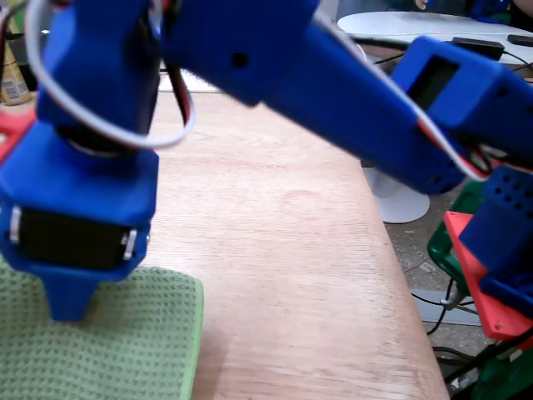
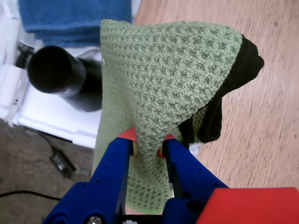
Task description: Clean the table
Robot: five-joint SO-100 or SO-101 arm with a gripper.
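Note:
The table (image 1: 283, 250) is a light beige wood-grain top; it also shows at the right of the wrist view (image 2: 266, 121). A green waffle cloth (image 1: 125, 350) lies at the table's front left corner. In the wrist view the cloth (image 2: 173, 79) is bunched up and lifted into a peak. My gripper (image 2: 147, 145) is shut on a fold of it, with the red-tipped blue fingers (image 2: 122, 144) either side. A black shape (image 2: 240, 65) shows under the cloth's right edge. In the fixed view the gripper (image 1: 71, 304) points down onto the cloth.
Off the table's edge in the wrist view are a black cylinder (image 2: 60, 74), a blue towel (image 2: 74, 18) and a white surface (image 2: 46, 112). In the fixed view a small white round table (image 1: 433, 29) stands at the back right, with red and green parts (image 1: 479, 275) beside the desk.

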